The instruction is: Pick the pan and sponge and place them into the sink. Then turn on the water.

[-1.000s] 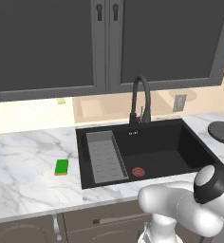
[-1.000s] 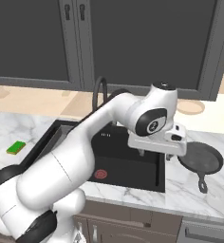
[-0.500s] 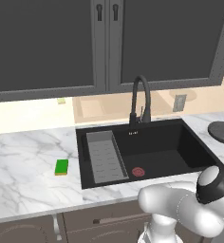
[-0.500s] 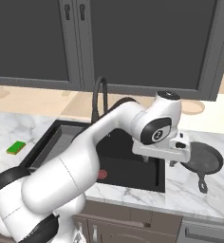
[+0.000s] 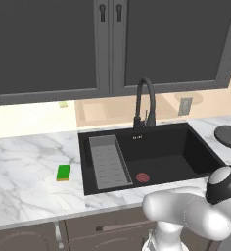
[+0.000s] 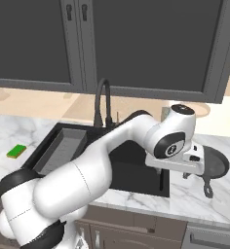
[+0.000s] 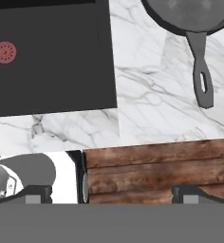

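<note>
Reaching toward the round dark-grey pan (image 6: 213,164) on the marble counter (image 7: 152,90) right of the sink is the step in hand — the two-finger gripper (image 6: 195,156) hangs near it, jaws wide and empty. Next it needs to line up over the pan's handle (image 7: 202,71) and come down. The large black recessed sink (image 5: 186,157) holds just a grey ribbed tray (image 5: 106,161); the small green sponge (image 5: 63,172) lies left of it.

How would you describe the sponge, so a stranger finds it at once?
Start at the black sink. On the marble counter to its left lies the sponge, alone: a small green block with a thin yellow bottom layer.
</note>
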